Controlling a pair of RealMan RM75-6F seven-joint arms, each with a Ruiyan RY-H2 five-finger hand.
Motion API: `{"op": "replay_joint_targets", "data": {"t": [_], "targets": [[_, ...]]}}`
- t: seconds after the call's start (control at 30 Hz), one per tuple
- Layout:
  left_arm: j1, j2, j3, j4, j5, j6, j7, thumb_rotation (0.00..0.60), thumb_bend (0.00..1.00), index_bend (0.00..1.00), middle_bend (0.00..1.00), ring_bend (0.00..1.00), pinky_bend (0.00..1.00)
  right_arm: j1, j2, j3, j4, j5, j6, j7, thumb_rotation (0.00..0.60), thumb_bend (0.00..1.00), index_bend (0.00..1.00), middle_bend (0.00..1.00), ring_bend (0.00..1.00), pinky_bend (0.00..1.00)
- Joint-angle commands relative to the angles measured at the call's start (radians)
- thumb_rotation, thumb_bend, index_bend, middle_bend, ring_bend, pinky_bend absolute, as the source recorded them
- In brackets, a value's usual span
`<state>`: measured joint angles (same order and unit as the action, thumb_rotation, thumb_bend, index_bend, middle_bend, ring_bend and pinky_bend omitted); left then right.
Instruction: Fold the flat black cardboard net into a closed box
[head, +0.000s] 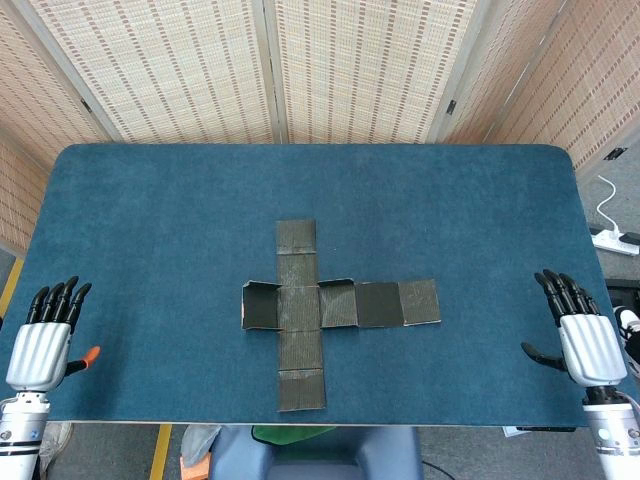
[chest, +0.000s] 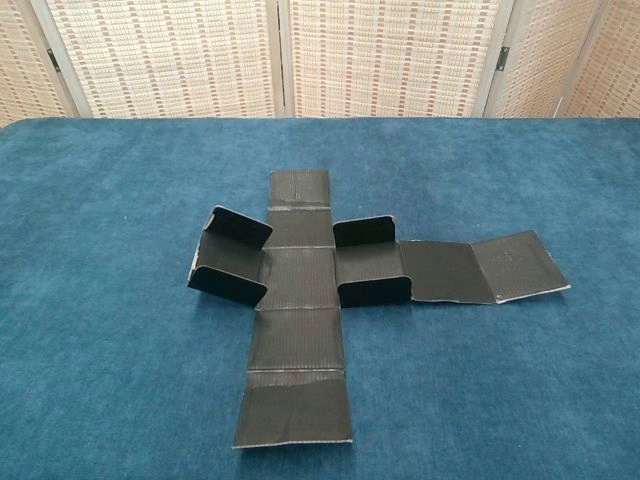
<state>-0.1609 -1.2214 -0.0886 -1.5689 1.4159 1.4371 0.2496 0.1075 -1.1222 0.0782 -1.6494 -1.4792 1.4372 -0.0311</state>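
Here is the desk (head: 150, 210), covered in blue felt, and lying near its middle, a little toward the near edge, is the black cardboard net (head: 300, 315), a cross shape with its long strip running from the far side toward the near edge and a crosswise arm stretching out toward the right edge. It is mostly flat, but not entirely (the chest view makes this plain): small side flaps (chest: 228, 258) on the short left-hand panel are standing up off the felt, and another pair of flaps (chest: 370, 262) stands up on the panel just right of the centre, while the outermost panel on the right (chest: 520, 265) tilts up slightly at its end. The near panel (chest: 295, 408) lies flat, close to the near edge. Now the hands: the left robot hand (head: 45, 335) sits at the near left corner of the desk, back of the hand up, fingers straight and side by side pointing away, holding nothing and well apart from the net. The right robot hand (head: 580, 335) mirrors it at the near right corner, fingers extended, thumb out to the side, nothing in it, also well apart from the cardboard. Behind the far edge stands a woven folding screen (head: 350, 65), and a white power strip (head: 615, 240) lies on the floor past the right edge
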Motion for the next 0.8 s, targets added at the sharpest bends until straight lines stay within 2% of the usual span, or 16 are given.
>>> {"op": "replay_joint_targets", "data": {"t": [0.03,0.17,0.3,0.4,0.6,0.67,0.8], "targets": [[0.000,0.000,0.002,0.001,-0.002,-0.003,0.004,0.600,0.20,0.00,0.00,0.00,0.04,0.002,0.000,-0.002,-0.006,-0.001,-0.003,-0.004,0.600,0.09,0.00,0.06,0.06,0.17],[0.006,0.000,0.006,0.008,0.005,0.009,-0.012,0.600,0.20,0.00,0.00,0.00,0.04,-0.001,-0.003,-0.008,-0.014,-0.005,-0.002,-0.008,0.600,0.09,0.00,0.06,0.09,0.20],[0.016,0.002,0.009,0.018,0.017,0.029,-0.037,0.600,0.20,0.00,0.00,0.00,0.04,-0.007,-0.004,-0.011,-0.031,-0.018,0.015,-0.015,0.600,0.09,0.00,0.08,0.14,0.31],[0.019,0.002,0.011,0.027,0.026,0.037,-0.055,0.600,0.20,0.00,0.00,0.00,0.04,0.001,0.001,-0.009,-0.058,-0.030,0.013,-0.020,0.600,0.09,0.00,0.11,0.24,0.45],[0.020,0.005,0.020,0.040,0.052,0.044,-0.091,0.600,0.20,0.00,0.00,0.00,0.04,0.070,0.047,0.008,-0.195,-0.011,-0.091,-0.115,0.600,0.09,0.00,0.15,0.58,0.81],[0.023,0.004,0.021,0.047,0.057,0.050,-0.104,0.600,0.20,0.00,0.00,0.00,0.04,0.107,0.043,0.018,-0.240,0.013,-0.147,-0.179,0.600,0.09,0.00,0.15,0.67,0.88],[0.028,0.001,0.027,0.064,0.060,0.051,-0.119,0.600,0.20,0.00,0.00,0.00,0.04,0.194,-0.021,0.053,-0.282,0.138,-0.269,-0.288,0.600,0.09,0.00,0.16,0.75,0.96]]}}
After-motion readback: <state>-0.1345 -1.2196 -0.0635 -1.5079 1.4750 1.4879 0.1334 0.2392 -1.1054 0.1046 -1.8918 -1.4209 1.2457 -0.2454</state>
